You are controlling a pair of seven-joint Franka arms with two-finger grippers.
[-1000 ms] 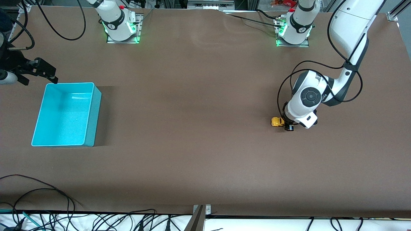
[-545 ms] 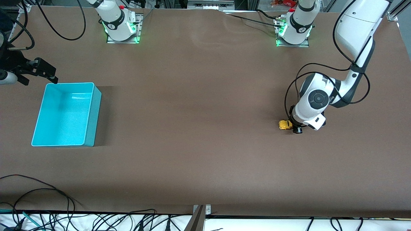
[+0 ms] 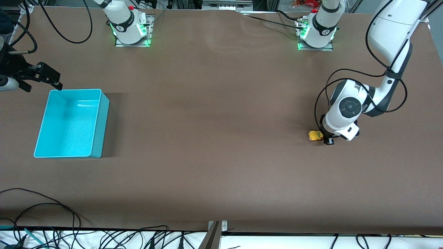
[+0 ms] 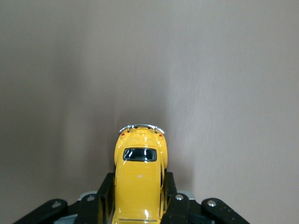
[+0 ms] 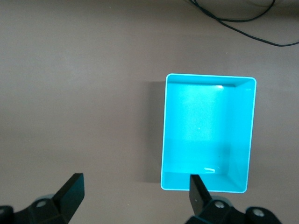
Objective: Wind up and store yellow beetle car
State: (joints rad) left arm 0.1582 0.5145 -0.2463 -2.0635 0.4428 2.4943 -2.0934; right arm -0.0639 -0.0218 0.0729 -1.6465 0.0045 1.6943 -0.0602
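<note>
The yellow beetle car sits on the brown table toward the left arm's end. My left gripper is shut on its body, low at the table surface. In the left wrist view the car lies between the black fingers, which press on both its sides. The turquoise bin stands empty toward the right arm's end. My right gripper waits open and empty in the air by the bin's rim that lies farthest from the front camera. The right wrist view shows the bin and both black fingertips.
The bases of two other arms stand along the table edge farthest from the front camera. Loose black cables lie at the table edge nearest that camera. A wide stretch of bare brown table lies between the car and the bin.
My left gripper has dragged the yellow beetle car along the table toward the left arm's end, away from the bin. The right arm has not moved.
</note>
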